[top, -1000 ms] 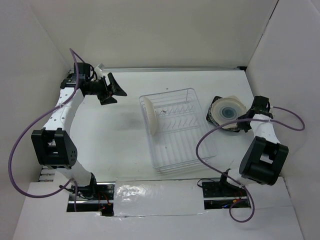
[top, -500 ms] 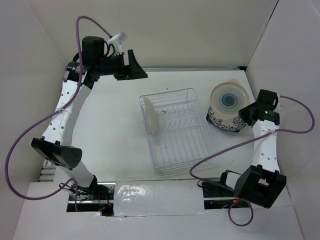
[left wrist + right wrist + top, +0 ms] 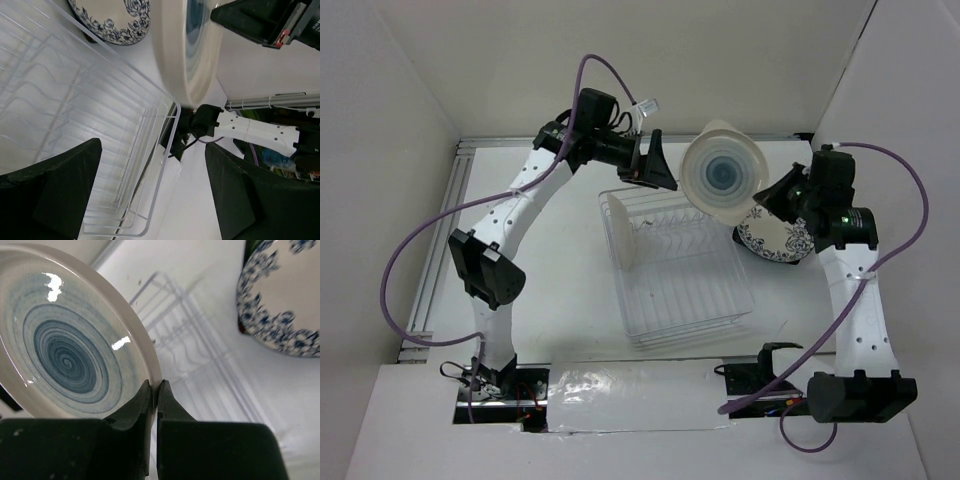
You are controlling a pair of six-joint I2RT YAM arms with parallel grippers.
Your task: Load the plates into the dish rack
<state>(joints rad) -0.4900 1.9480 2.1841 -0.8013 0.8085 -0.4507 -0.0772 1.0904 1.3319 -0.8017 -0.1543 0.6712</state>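
My right gripper (image 3: pixel 767 195) (image 3: pixel 154 388) is shut on the rim of the white plate with a blue centre (image 3: pixel 723 172) (image 3: pixel 65 347). It holds the plate tilted in the air over the far right corner of the wire dish rack (image 3: pixel 675 270) (image 3: pixel 200 360). The dark-rimmed floral plate (image 3: pixel 775 242) (image 3: pixel 285 305) lies on the table to the right of the rack. My left gripper (image 3: pixel 655 167) (image 3: pixel 152 160) is open and empty above the rack's far edge (image 3: pixel 75 100), just left of the held plate (image 3: pixel 180 50). A cream plate (image 3: pixel 614 215) stands in the rack's far left.
White walls enclose the table on the left, back and right. A metal rail (image 3: pixel 440 240) runs along the left edge. Purple cables loop off both arms.
My right gripper has lifted the blue-centred plate off the floral plate and carried it left towards the rack. My left arm has swung right from the far left corner to the rack's far edge.
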